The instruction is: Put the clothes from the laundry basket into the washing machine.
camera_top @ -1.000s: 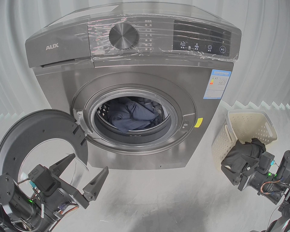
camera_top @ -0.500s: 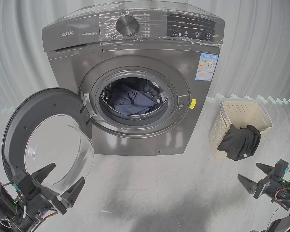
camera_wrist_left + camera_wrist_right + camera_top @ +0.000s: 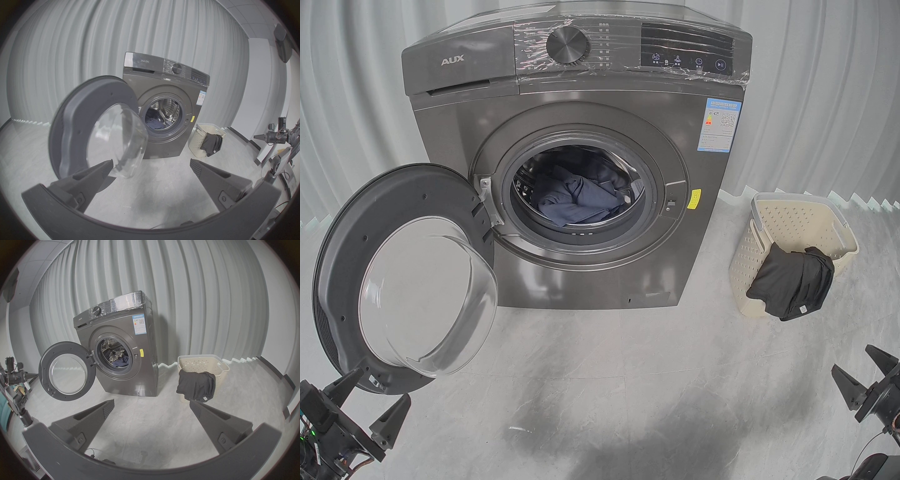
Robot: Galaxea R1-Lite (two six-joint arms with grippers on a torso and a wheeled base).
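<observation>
Well, the washing machine is a big grey metal box with a smooth, shiny front and a round hole in it. Crinkly clear wrap covers its top panel. Its round door is swung wide open on the robot's left, with a bulging see-through bowl in the middle. Crumpled blue clothes lie inside the drum.

The laundry basket is cream plastic with lots of little holes. It stands on the grey floor near the machine, on the right. A soft black garment hangs over its front rim and hides part of the inside.

The left gripper sits low in front of the door, its pointy dark fingers spread wide and holding nothing. The right gripper sits low too, well apart from the basket, spread wide and empty, its arm cut off at the edge.
</observation>
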